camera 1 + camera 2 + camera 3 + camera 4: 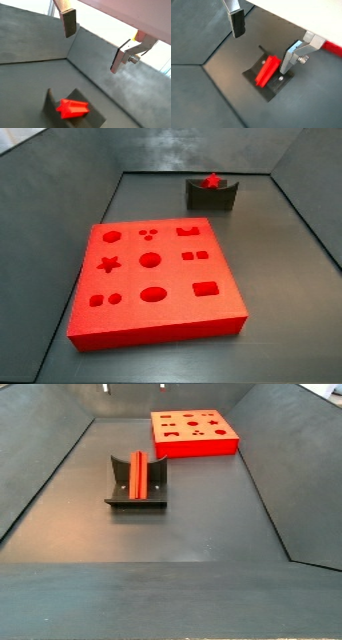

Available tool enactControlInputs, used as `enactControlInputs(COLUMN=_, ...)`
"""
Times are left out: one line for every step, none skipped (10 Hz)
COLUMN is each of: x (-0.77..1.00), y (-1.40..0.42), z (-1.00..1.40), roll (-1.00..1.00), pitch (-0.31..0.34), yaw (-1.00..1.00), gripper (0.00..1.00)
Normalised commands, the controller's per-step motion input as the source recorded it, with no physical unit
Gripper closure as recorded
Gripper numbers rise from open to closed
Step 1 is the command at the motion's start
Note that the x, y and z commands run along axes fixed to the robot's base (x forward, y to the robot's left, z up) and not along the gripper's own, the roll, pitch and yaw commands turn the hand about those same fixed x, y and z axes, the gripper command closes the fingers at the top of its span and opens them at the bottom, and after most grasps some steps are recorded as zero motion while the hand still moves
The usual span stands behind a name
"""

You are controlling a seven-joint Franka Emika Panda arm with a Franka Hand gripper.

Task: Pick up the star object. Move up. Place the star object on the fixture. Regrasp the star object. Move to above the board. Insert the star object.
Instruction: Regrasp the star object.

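A dark grey floor (187, 534) lies flat, enclosed by plain grey walls (34, 454) that slope outward.

Gripper (93, 42) is seen in both wrist views, above the grey floor, jaws spread wide with nothing between. Two flat silver plate fingers (69, 20) are fitted with dark rectangular pads (238, 26). One finger is carried on a bent silver bracket (308, 47), fixed by a round screw. A pale, off-white body (127, 12) is visible above. A red patch is noted beside the bracket.
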Motion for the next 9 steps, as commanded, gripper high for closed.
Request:
enactControlInputs(x=0.09, y=-0.03, z=-0.02, roll=1.00, pitch=0.097, yaw=0.07, gripper=0.00)
enactControlInputs(x=0.09, y=-0.04, z=-0.02, roll=1.00, pitch=0.117, yaw=0.08, gripper=0.00)
enactControlInputs(x=0.10, y=-0.04, z=-0.02, roll=0.87, pitch=0.148, yaw=0.10, gripper=0.00)
enactControlInputs(x=0.10, y=-0.04, z=-0.02, roll=0.69, pitch=0.146, yaw=0.12, gripper=0.00)
enactControlInputs(x=0.10, y=-0.04, z=-0.02, roll=0.44, pitch=0.133, yaw=0.14, gripper=0.00)
enactControlInputs(x=0.09, y=-0.03, z=-0.01, roll=0.27, pitch=0.107, yaw=0.16, gripper=0.00)
enactControlInputs(x=0.08, y=-0.03, z=-0.01, roll=0.21, pitch=0.073, yaw=0.17, gripper=0.00)
enactControlInputs(x=0.03, y=0.07, z=-1.00, roll=0.22, pitch=0.027, yaw=0.02, gripper=0.00)
enactControlInputs(x=0.04, y=0.07, z=-1.00, roll=0.20, pitch=-0.001, yaw=0.02, gripper=0.00)
